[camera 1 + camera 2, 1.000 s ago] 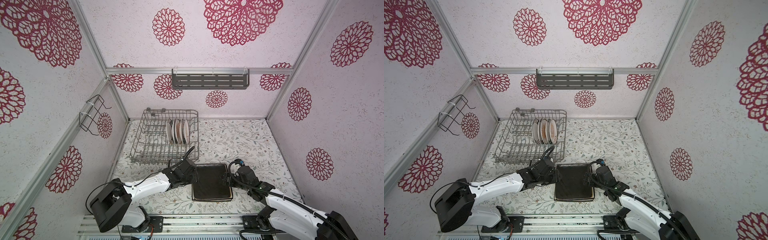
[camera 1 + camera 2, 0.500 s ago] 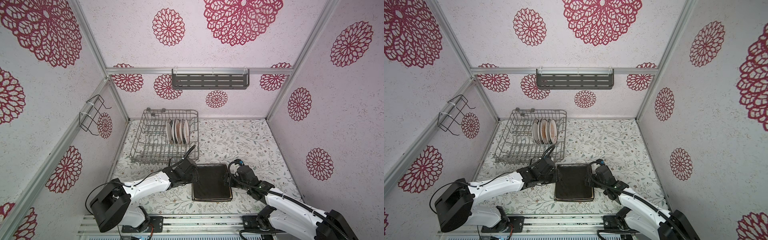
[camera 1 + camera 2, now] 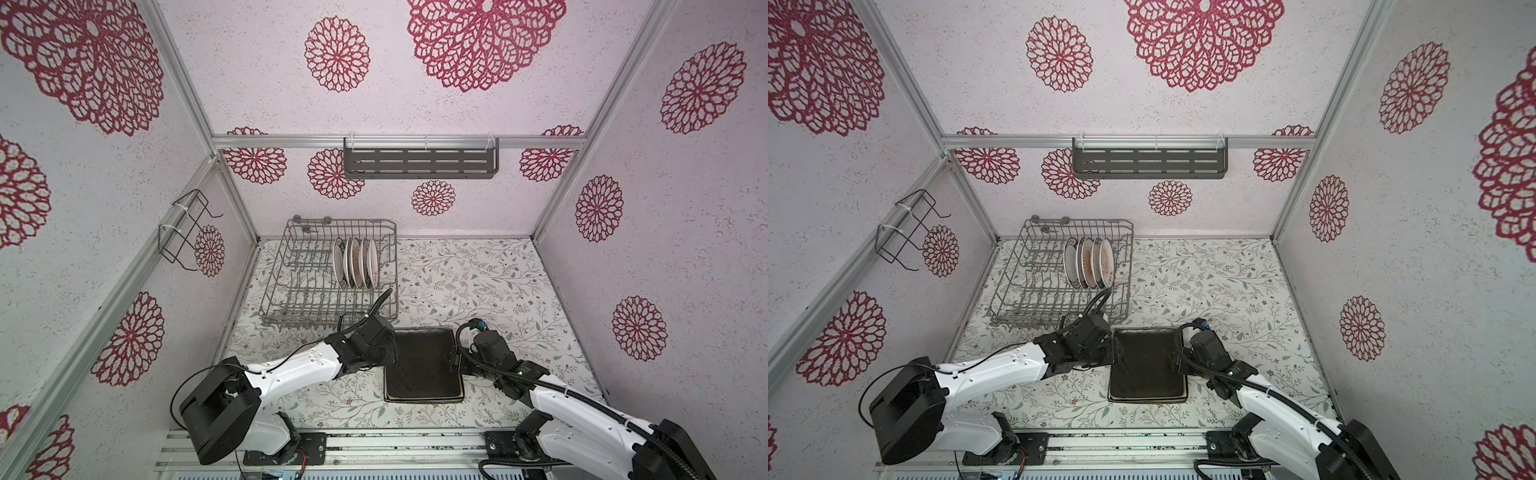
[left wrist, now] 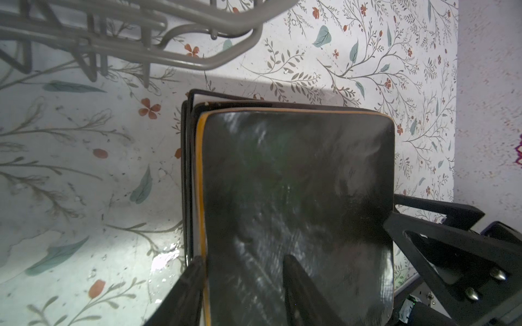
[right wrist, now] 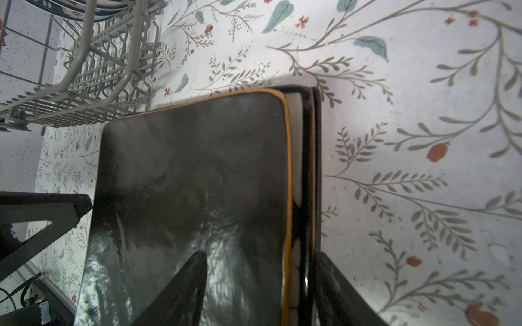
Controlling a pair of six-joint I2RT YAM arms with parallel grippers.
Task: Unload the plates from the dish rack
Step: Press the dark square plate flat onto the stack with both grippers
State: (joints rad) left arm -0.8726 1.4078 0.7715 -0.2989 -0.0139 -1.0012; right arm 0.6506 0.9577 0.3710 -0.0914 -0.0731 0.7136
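The dark brown rectangular plate with an orange edge (image 3: 424, 365) lies flat on top of a stack of rectangular plates. The black rims of the lower plates (image 5: 314, 158) peep out beneath it. The stack sits on the floral table (image 3: 498, 282), just beside the near corner of the grey wire dish rack (image 3: 291, 316).

My left gripper (image 4: 243, 262) straddles one side of the stack and my right gripper (image 5: 260, 255) the opposite side. Each has one finger over the plate's top and one outside the rim, I judge so as to steady and square the pile. Whether either pair actually presses, I cannot tell.

The small round white plates (image 3: 357, 262) stand upright between the tines at the rack's far end, waiting for me.
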